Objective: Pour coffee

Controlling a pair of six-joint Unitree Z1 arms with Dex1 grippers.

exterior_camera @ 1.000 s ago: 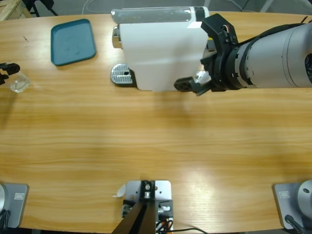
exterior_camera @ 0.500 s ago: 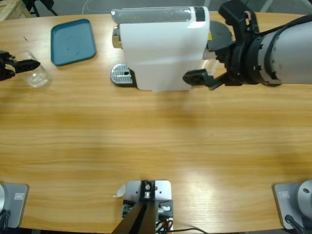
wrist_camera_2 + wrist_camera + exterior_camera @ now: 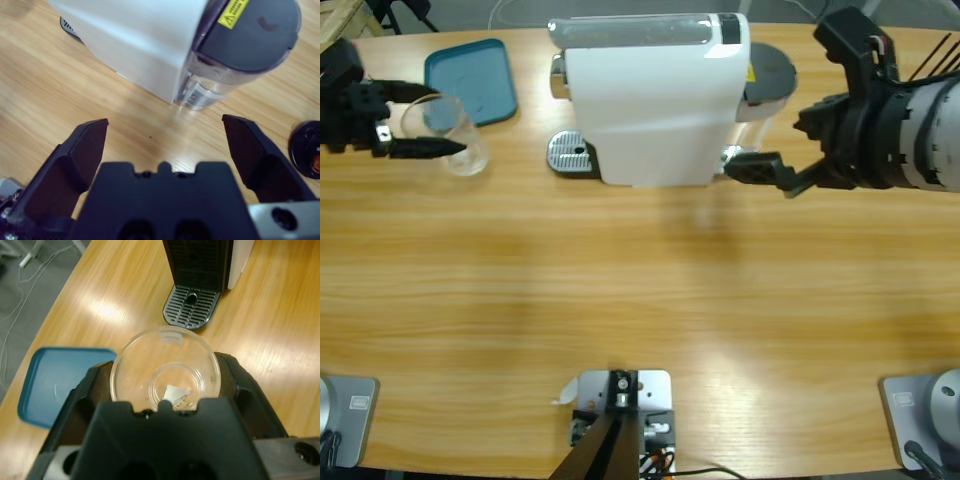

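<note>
Glass (image 3: pixel 165 371) between left claw (image 3: pixel 165 385) jaws (gripped)

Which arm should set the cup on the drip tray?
Left: its gripper holds the glass cup facing the drip tray. The right gripper is open, empty, beside the coffee machine.

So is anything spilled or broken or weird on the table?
Nothing is spilled or broken. The glass cup in the left claw has a small pale scrap and some specks at its bottom. The coffee machine stands upright, and the right claw is open beside it.
</note>
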